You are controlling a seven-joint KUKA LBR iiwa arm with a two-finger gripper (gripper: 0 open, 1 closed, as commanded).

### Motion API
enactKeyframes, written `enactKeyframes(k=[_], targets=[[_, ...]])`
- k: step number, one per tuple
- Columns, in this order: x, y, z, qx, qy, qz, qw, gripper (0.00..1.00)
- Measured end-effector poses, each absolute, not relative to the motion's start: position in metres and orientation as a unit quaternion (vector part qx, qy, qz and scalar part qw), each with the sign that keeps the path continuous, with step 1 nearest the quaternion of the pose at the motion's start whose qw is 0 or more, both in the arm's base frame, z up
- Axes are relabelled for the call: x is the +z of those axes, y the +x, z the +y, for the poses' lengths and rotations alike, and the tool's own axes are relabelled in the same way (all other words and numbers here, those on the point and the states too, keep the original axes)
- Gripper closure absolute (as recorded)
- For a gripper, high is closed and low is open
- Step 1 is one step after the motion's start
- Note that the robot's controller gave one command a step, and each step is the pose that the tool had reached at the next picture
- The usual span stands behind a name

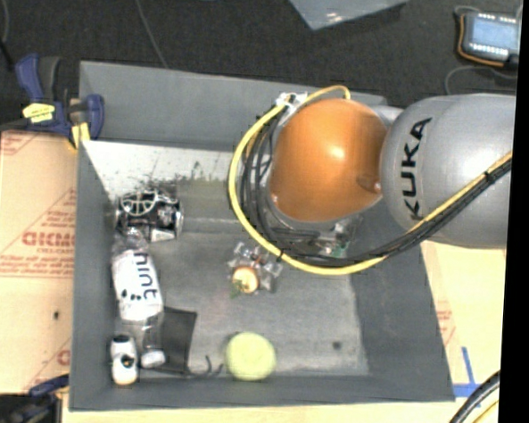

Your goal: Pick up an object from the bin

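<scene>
**Gripper down mid-bin, right over a small pale thing**

Along the left wall of the bin (235, 397), top to bottom: a black-and-white patterned lump (148, 213), a white bottle (137, 286) lying on its side, a black flat piece (177, 335) and a tiny white item (123, 361) in the corner. A yellow-green ball (249, 355) sits loose by the front wall. Just above it, mid-bin, the gripper (252, 266) pokes out under the orange cover (326, 161), touching a small pale roundish thing (245, 283). Can't tell if the jaws are open or closed.
</scene>
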State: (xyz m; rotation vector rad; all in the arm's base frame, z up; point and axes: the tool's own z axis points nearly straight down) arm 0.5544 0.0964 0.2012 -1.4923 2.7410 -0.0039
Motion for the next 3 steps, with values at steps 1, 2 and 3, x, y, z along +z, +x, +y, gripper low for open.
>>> enactKeyframes(k=[1,2,3], targets=[[0.2012,0.5543,0.0966,-0.001,-0.477,0.879,0.010,1.00],[0.2012,0.5542,0.0965,-0.001,-0.476,0.879,0.010,1.00],[0.2011,0.5543,0.0963,-0.001,-0.476,0.879,0.010,1.00]])
